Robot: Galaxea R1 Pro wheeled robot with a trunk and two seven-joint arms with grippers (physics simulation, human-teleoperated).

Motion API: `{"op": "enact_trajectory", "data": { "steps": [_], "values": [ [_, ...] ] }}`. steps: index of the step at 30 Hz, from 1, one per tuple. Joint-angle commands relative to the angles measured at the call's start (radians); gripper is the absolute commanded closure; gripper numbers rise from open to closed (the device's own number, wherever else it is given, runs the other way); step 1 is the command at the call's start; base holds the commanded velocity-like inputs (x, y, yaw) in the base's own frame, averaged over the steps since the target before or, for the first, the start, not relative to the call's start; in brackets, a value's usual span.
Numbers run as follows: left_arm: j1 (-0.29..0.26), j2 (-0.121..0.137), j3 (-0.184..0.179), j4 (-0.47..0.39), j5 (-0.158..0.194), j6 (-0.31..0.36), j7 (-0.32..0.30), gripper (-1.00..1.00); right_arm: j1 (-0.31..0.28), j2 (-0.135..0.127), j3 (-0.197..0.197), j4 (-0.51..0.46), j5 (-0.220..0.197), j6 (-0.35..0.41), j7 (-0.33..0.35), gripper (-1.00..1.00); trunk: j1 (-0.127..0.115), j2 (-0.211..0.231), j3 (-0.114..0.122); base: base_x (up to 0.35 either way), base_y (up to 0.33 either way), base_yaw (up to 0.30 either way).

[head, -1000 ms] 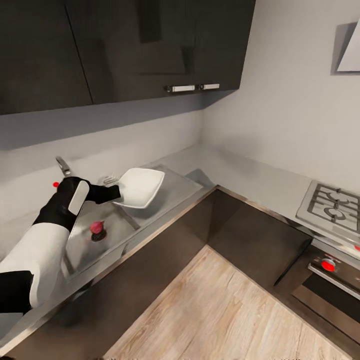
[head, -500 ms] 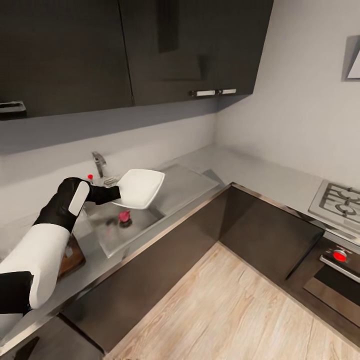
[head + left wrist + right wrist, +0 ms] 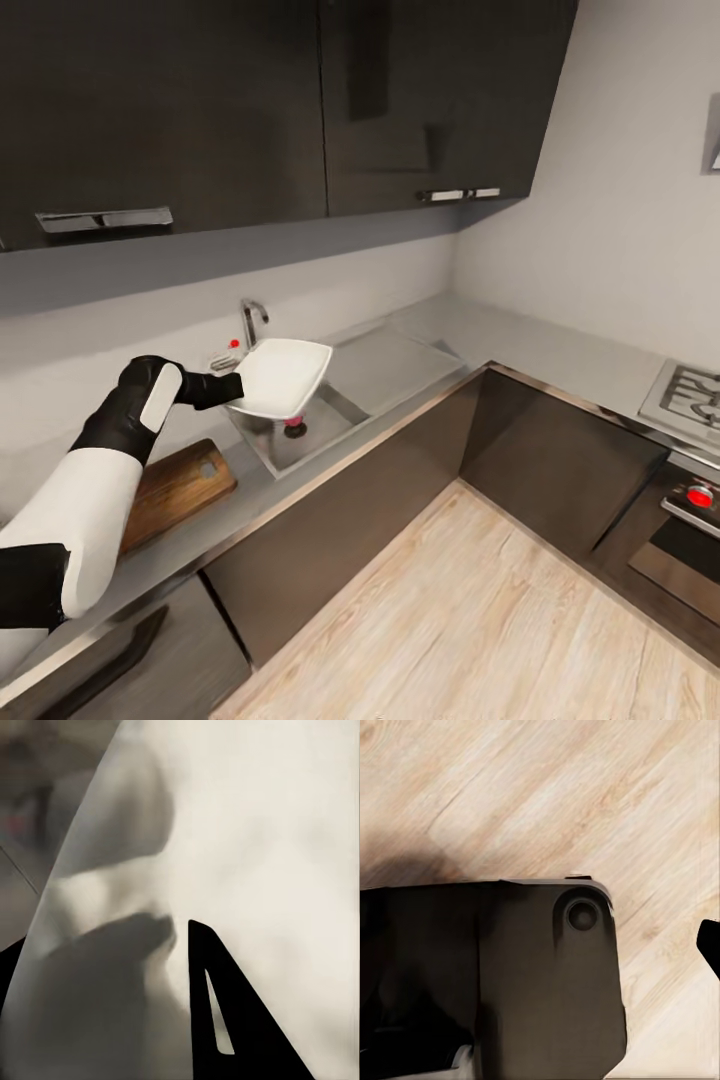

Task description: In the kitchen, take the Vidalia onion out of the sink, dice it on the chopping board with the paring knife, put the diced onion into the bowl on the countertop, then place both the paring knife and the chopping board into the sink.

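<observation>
A kitchen corner seen from the robot's head. At the far left, the robot's left arm reaches forward, and its left hand (image 3: 228,385) is clamped on the near edge of the white bowl (image 3: 285,376), which it holds tilted in the air. In the left wrist view one dark finger (image 3: 217,1012) lies flat against the bowl's pale surface.

Below and just behind the hand, the wooden board (image 3: 172,491) lies on the grey table (image 3: 520,345). No knife can be made out on it.

Just beyond and below the hand sits the steel sink (image 3: 330,420), with the chrome tap (image 3: 251,318) behind it. A small reddish thing, probably the onion (image 3: 294,425), peeks out under the bowl's lower edge, down in the basin.

Further right, the drainboard (image 3: 395,355) and the table run into the corner, then toward the stove (image 3: 690,392) at the far right edge.

The right wrist view looks down at wood floor (image 3: 585,795) and a dark part of the robot's own body; I cannot tell whether the right hand is apart or together.

Risk, as a judgement: the bowl is held by one edge and tilted, so it could slip or swing as the robot moves. It hangs over the sink, so a slip would drop it onto the onion. It also blocks the view of the onion.
</observation>
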Motion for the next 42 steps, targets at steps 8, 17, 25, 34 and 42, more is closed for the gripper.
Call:
{"op": "enact_trajectory", "data": {
  "steps": [8, 17, 25, 34, 42],
  "values": [
    [0.001, 0.000, 0.002, 0.002, -0.013, 0.002, -0.005, 1.00, 0.000, 0.000, 0.003, -0.002, -0.003, 0.001, -0.005, -1.00, 0.000, -0.002, 0.011, -0.197, 0.204, 0.130],
    [0.001, 0.003, 0.002, 0.005, -0.045, 0.001, -0.002, 1.00, 0.000, 0.000, 0.003, -0.002, -0.003, 0.002, -0.005, -1.00, 0.000, -0.002, 0.024, -0.112, 0.120, 0.163],
    [0.005, 0.005, 0.002, 0.018, -0.047, 0.001, -0.002, 1.00, 0.000, 0.000, 0.003, -0.002, -0.004, 0.002, -0.005, -1.00, 0.000, -0.002, 0.036, -0.123, 0.105, 0.166],
    [0.048, 0.010, 0.004, 0.031, -0.048, 0.001, 0.077, 1.00, 0.000, 0.000, 0.002, -0.002, -0.003, 0.002, -0.005, -1.00, 0.000, -0.002, 0.050, -0.125, 0.105, 0.166],
    [0.084, 0.012, 0.006, 0.031, -0.046, 0.005, 0.237, 1.00, 0.000, 0.000, 0.003, -0.003, -0.003, 0.003, -0.005, -1.00, 0.000, -0.002, 0.062, -0.120, 0.102, 0.166]
  ]
}}
